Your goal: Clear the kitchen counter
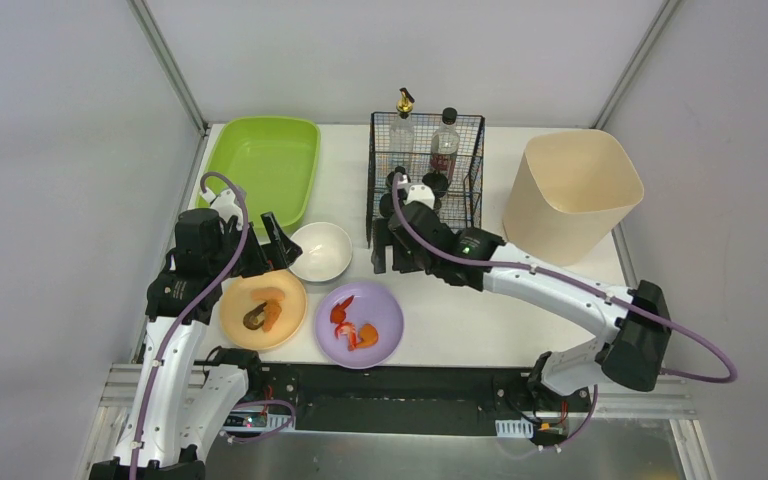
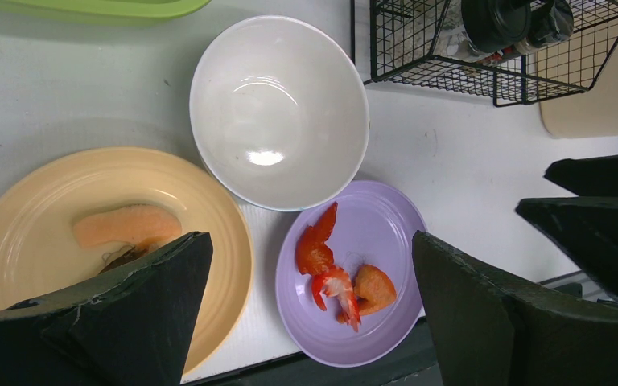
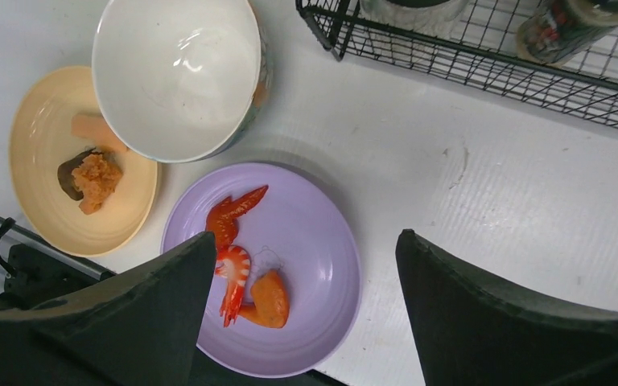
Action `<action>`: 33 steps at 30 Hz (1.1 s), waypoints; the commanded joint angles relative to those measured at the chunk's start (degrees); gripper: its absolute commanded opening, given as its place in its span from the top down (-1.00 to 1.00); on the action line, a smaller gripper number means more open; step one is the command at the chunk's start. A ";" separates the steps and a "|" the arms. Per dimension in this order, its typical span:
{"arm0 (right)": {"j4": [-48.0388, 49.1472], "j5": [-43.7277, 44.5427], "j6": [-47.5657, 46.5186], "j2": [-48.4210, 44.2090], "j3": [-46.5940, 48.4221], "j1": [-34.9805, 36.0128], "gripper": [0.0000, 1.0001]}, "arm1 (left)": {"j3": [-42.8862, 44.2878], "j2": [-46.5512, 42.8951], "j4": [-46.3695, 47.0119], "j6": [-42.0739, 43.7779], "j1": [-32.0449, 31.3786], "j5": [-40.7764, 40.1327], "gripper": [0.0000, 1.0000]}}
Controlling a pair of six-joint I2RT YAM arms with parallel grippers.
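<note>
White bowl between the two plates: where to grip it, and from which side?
Pinch the rim of the round white ceramic bowl from above, one finger inside, one outside. It sits upright and empty, too wide to span. Take the far or right rim: the near-left rim overlaps the yellow plate and the near rim crowds the purple plate.

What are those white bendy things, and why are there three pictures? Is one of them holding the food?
Those are two robot arms. Each ends in a pincher: the left gripper and the right gripper. One picture looks down from above; the other two come from small cameras on each wrist, so the dark wedges at the bottom are that arm's own fingers. On the white counter sit a white bowl, an orange plate and a purple plate with food scraps, a green tray, a wire basket of bottles and a beige bin. Both pinchers are open and hold nothing.
</note>
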 commanded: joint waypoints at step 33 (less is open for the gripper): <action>22.54 -11.55 14.84 6.60 -26.62 2.00 -0.12 | -0.60 -0.68 1.25 -0.03 0.74 -0.37 -0.99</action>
